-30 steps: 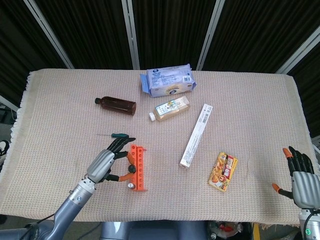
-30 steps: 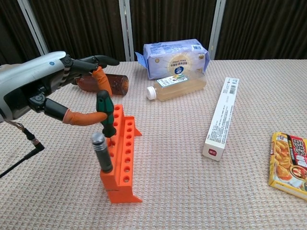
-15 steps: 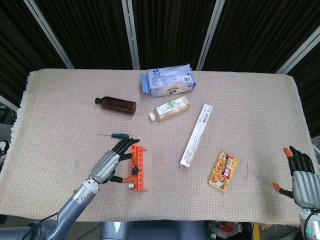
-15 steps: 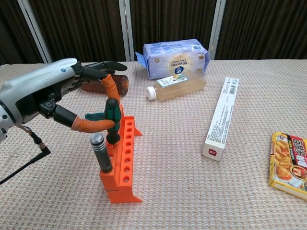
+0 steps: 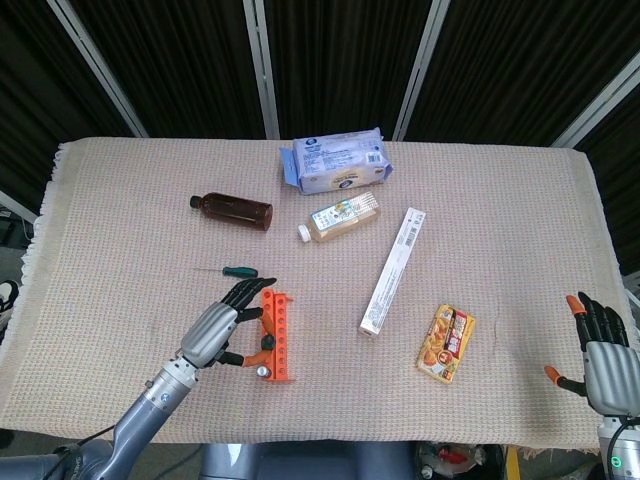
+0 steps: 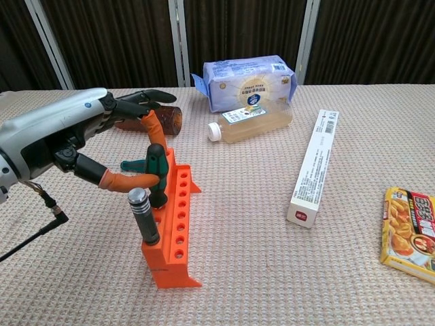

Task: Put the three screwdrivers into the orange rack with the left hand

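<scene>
Screwdriver number two, the green-handled one [image 6: 158, 170], has sunk lower into the orange plastic rack [image 6: 174, 227] since a second ago; my left hand [image 6: 64, 136] fingers still pinch it. One small green screwdriver [image 5: 235, 271] remains on the counter.

A staged test space, like a lab. A counter [image 5: 120, 200] under a beige woven cloth stands before black curtains [image 5: 340, 60] on metal poles, strewn with unrelated groceries: bottles [image 5: 233, 210], boxes [image 5: 392, 270].
</scene>
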Robot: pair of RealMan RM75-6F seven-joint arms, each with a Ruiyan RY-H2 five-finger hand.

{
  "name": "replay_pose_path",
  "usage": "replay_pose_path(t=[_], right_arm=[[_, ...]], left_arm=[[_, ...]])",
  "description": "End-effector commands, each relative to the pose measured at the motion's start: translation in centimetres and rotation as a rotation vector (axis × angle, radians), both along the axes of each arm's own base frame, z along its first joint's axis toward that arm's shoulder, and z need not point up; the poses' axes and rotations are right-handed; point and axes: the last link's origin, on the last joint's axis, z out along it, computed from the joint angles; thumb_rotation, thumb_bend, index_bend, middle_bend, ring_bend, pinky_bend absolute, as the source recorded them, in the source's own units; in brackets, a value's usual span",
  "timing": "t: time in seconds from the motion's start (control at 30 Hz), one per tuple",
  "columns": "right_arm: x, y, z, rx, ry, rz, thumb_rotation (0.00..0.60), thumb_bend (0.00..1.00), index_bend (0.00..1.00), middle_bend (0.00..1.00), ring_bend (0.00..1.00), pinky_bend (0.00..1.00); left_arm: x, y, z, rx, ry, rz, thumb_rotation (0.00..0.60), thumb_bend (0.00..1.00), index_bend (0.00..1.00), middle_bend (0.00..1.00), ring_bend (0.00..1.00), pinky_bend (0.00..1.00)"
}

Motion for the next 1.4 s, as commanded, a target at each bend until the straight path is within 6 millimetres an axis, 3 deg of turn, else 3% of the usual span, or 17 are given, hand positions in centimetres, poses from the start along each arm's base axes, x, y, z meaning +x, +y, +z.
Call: replay_pose_path(t=[0.03,0.23,0.4,0.6,0.8,0.97,1.07,1.2,1.4], right_arm=[[0.0,0.0,0.0,0.000,0.000,0.001,0.600,0.00,0.00,0.00,0.00,0.00],[0.0,0.0,0.0,0.000,0.000,0.000,0.600,0.00,0.00,0.00,0.00,0.00],[0.0,0.0,0.0,-0.001,0.000,-0.001,0.600,0.00,0.00,0.00,0.00,0.00],[0.0,0.0,0.1,-0.004,-0.001,0.000,0.600,0.00,0.00,0.00,0.00,0.00],[0.0,0.1,0.1,-0.006,0.000,0.001,0.600,0.00,0.00,0.00,0.00,0.00],[0.2,0.1,0.2,-0.006,0.001,0.010,0.600,0.00,0.00,0.00,0.00,0.00],[0.2,0.1,0.2,-0.005,0.001,0.012,0.600,0.00,0.00,0.00,0.00,0.00],[0.4,0.2,0.2,-0.006,0.000,0.018,0.600,0.00,0.00,0.00,0.00,0.00],[0.6,0.3,0.3,-0.008,0.003,0.025,0.600,0.00,0.00,0.00,0.00,0.00]], left_arm=[[0.0,0.0,0.0,0.000,-0.001,0.001,0.600,0.24,0.52,0.01,0.00,0.00],[-0.1,-0.1,0.0,-0.001,0.011,-0.001,0.600,0.23,0.44,0.00,0.00,0.00],[-0.1,-0.1,0.0,-0.003,0.025,-0.005,0.600,0.19,0.29,0.00,0.00,0.00],[0.1,-0.2,0.3,0.005,0.016,-0.012,0.600,0.19,0.26,0.00,0.00,0.00],[0.3,-0.1,3.2,0.094,-0.018,-0.028,0.600,0.19,0.25,0.00,0.00,0.00],[-0.4,1.6,5.8,0.211,0.030,-0.007,0.600,0.26,0.32,0.00,0.00,0.00],[-1.1,3.0,6.7,0.270,0.122,0.004,0.600,0.33,0.41,0.00,0.00,0.00],[-2.0,5.4,7.5,0.381,0.367,-0.014,0.600,0.35,0.45,0.00,0.00,0.00],[-2.2,7.7,6.3,0.462,0.752,-0.120,0.600,0.35,0.46,0.00,0.00,0.00]])
